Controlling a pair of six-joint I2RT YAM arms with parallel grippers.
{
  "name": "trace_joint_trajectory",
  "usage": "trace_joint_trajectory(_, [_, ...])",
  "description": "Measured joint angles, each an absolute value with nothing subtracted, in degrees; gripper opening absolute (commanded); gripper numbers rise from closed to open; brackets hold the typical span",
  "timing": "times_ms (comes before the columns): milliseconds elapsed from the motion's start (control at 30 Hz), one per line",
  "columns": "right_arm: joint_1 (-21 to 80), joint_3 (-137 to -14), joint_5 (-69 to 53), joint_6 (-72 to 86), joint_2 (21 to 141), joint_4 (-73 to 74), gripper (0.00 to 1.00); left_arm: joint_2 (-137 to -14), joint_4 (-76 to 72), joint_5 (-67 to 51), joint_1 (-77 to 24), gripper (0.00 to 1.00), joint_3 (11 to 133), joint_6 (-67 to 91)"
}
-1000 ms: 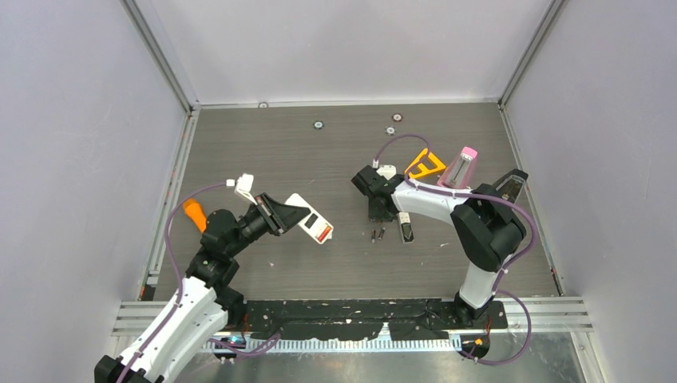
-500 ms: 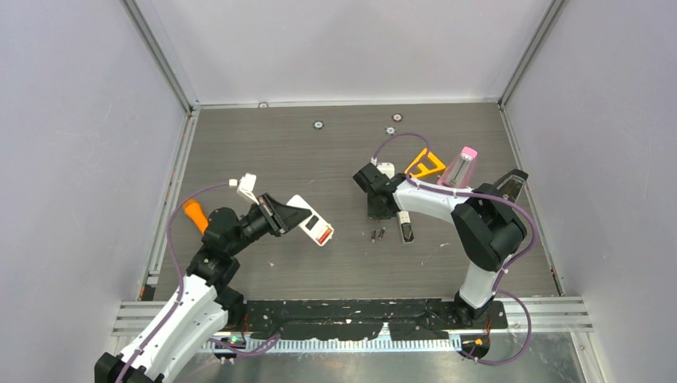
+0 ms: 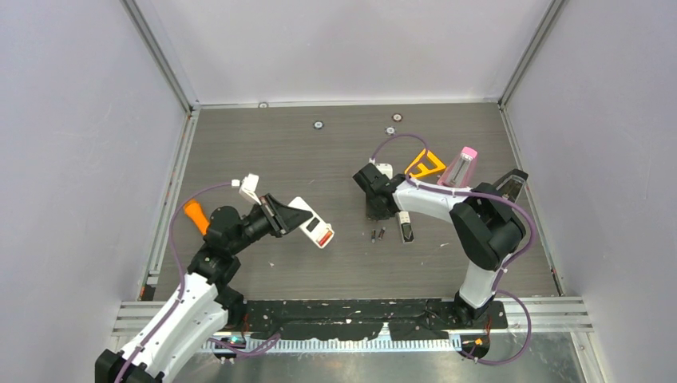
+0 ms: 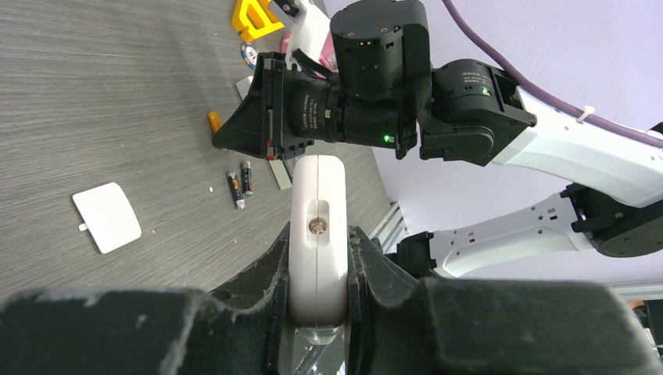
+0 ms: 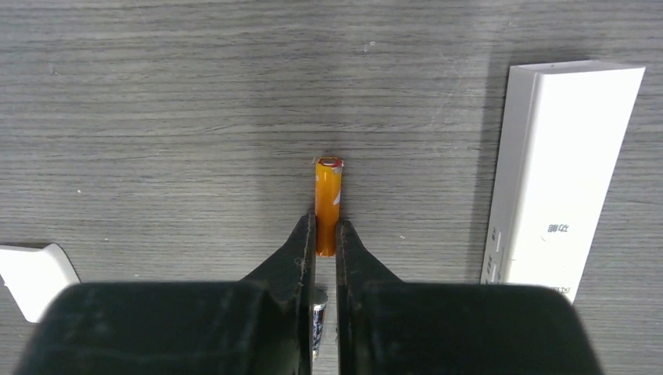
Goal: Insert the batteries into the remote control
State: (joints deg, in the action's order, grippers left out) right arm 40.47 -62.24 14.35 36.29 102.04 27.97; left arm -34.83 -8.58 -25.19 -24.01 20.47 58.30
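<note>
My left gripper (image 3: 289, 215) is shut on the white remote control (image 3: 311, 223), holding it above the table. An orange-red battery (image 3: 323, 236) sits in its open bay. In the left wrist view the remote (image 4: 318, 234) stands edge-on between the jaws. My right gripper (image 3: 374, 214) points down at the table. Its fingertips (image 5: 326, 234) pinch the near end of another orange battery (image 5: 328, 199), which lies flat. Two dark batteries (image 3: 378, 234) lie just on the near side of it; one (image 5: 319, 328) shows under the jaws.
A second white remote (image 5: 555, 172) lies right of the right gripper. The white battery cover (image 4: 107, 216) lies loose on the table. An orange triangular piece (image 3: 425, 163) and a pink-capped object (image 3: 461, 167) stand behind. An orange cone-ended stick (image 3: 194, 214) lies far left.
The left arm has shifted a little, dipping the remote slightly toward the near side. The right gripper stays in place at the orange battery.
</note>
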Motion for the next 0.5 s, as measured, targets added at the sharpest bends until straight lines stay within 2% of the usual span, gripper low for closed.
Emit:
trace_joint_trajectory(267, [40.5, -59.0, 12.1, 30.8, 97.3, 26.8, 0.05, -39.0, -8.1, -28.6, -24.0, 0.00, 22.5, 58.4])
trace_joint_trajectory(500, [40.4, -55.4, -3.9, 17.2, 77.1, 21.4, 0.05, -48.0, -7.8, -36.3, -24.0, 0.00, 27.4, 58.4])
